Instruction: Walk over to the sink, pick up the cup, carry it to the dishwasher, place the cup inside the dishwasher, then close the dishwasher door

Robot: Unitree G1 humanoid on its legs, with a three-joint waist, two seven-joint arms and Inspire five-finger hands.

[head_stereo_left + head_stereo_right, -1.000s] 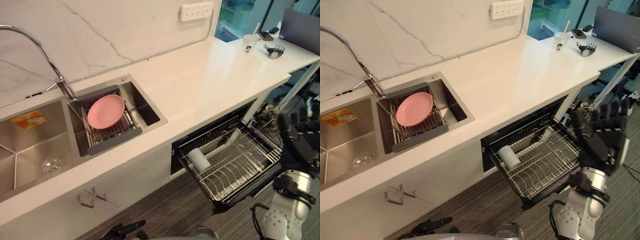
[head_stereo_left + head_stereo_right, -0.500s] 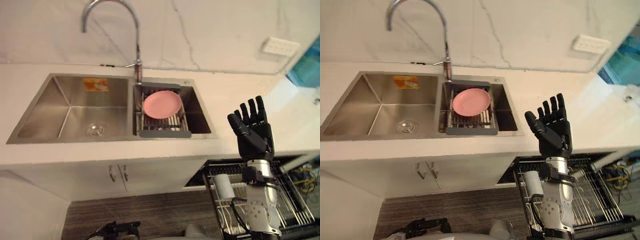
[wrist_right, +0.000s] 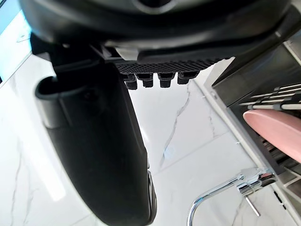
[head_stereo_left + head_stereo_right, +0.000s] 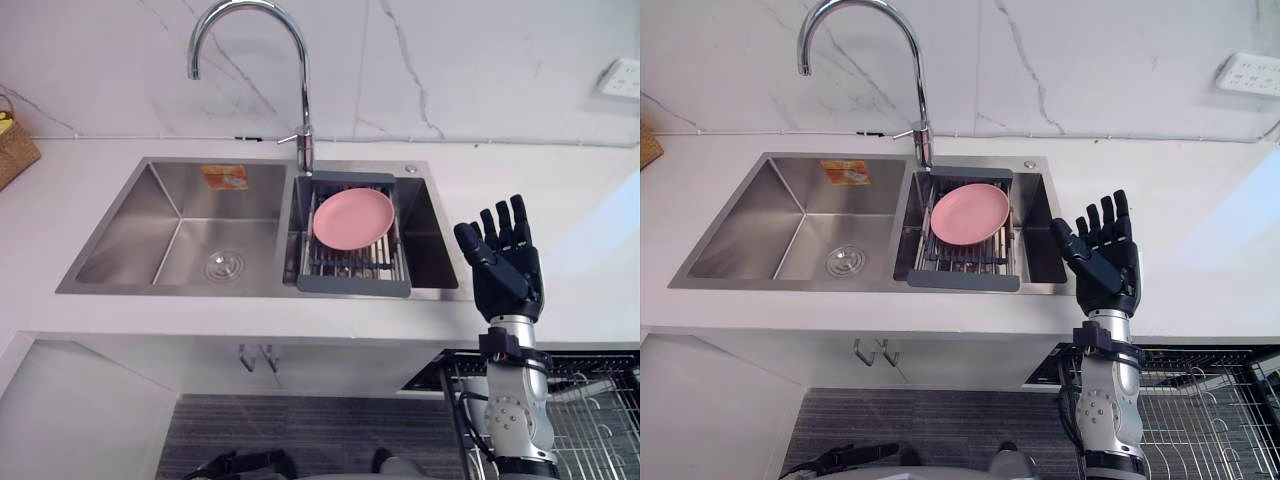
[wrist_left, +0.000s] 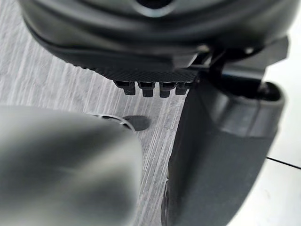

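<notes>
One right hand (image 4: 505, 272) stood raised, fingers (image 4: 503, 222) straight and spread, holding nothing, beside the sink (image 4: 130, 230) and its pink plate (image 4: 352, 215).

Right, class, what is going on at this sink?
A humanoid robot stands facing the sink. Its right hand is up in front of the counter, open and holding nothing. A pink plate lies on the drying rack in the right basin. The dishwasher rack is pulled out below. The left hand is down near the floor.

white marble wall (image 4: 480, 60), white countertop (image 4: 590, 190), grey plank floor (image 4: 320, 425)
</notes>
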